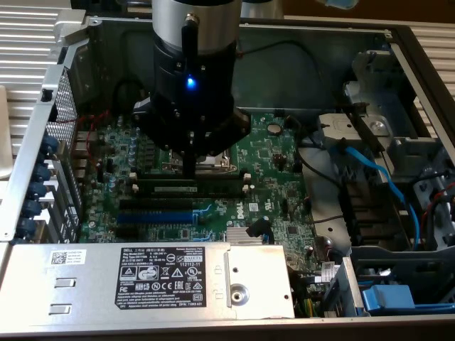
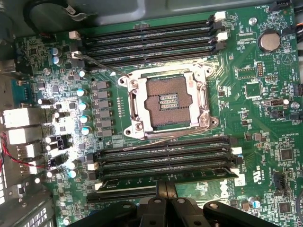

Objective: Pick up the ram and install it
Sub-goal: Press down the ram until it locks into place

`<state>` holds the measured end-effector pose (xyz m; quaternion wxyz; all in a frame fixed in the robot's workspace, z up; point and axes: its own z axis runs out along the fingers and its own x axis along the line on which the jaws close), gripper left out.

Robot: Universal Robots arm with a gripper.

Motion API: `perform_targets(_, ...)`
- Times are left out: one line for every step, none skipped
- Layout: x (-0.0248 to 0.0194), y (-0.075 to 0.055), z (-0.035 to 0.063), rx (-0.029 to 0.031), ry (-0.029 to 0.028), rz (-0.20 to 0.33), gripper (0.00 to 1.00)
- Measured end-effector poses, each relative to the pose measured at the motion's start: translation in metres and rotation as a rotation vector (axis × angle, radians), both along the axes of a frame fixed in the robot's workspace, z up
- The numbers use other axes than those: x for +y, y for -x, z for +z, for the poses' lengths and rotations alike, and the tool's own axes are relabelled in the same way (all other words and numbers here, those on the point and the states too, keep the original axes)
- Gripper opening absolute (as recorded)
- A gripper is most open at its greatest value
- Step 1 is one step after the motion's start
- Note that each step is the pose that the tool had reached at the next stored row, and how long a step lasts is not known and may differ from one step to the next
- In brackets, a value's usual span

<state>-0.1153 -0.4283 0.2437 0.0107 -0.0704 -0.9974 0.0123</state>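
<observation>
The ram [image 1: 178,190] is a narrow green stick with a pale label. It sits in a long black slot just in front of the CPU socket [image 2: 165,101]. In the wrist view the ram [image 2: 208,176] lies along the slot of the lower bank nearest the gripper, between white end clips [image 2: 239,179]. My gripper [image 1: 190,172] stands upright over the stick's middle. Its gripper tips [image 2: 165,187] are shut together with nothing between them. They are right at the ram's top edge, and I cannot tell whether they touch it.
This is an open computer case. A blue slot [image 1: 156,217] and a small heat sink [image 1: 245,236] lie in front of the ram slots. A silver power supply [image 1: 142,277] lies along the near edge. Blue cables [image 1: 377,177] and drive brackets stand at the exterior view's right. A second bank of black slots [image 2: 151,40] lies beyond the socket.
</observation>
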Motion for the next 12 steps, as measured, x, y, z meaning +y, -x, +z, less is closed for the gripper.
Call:
perform_targets(0.0000,0.0000,0.0000,-0.0005,-0.0002,0.000,0.10)
perform_targets(0.0000,-0.0001,0.0001,-0.0008,-0.0002,0.001,0.10)
perform_targets(0.0000,-0.0001,0.0002,-0.0011,-0.0002,0.001,0.10)
perform_targets(0.0000,-0.0004,0.0003,-0.0012,-0.0002,0.001,0.10)
perform_targets(-0.0001,-0.0008,0.0003,-0.0012,-0.0002,0.002,0.10)
perform_targets(-0.0001,-0.0014,0.0003,-0.0013,-0.0003,0.002,0.10)
perform_targets(-0.0001,-0.0019,0.0003,-0.0014,-0.0003,0.002,0.10)
perform_targets(0.0000,-0.0023,0.0003,-0.0014,-0.0004,0.002,0.10)
perform_targets(0.0000,-0.0029,0.0003,-0.0014,-0.0003,0.002,0.10)
perform_targets(0.0000,-0.0038,0.0003,-0.0014,-0.0003,0.002,0.10)
perform_targets(-0.0001,-0.0044,0.0003,-0.0013,-0.0003,0.002,0.10)
perform_targets(-0.0001,-0.0046,0.0003,-0.0013,-0.0003,0.002,0.10)
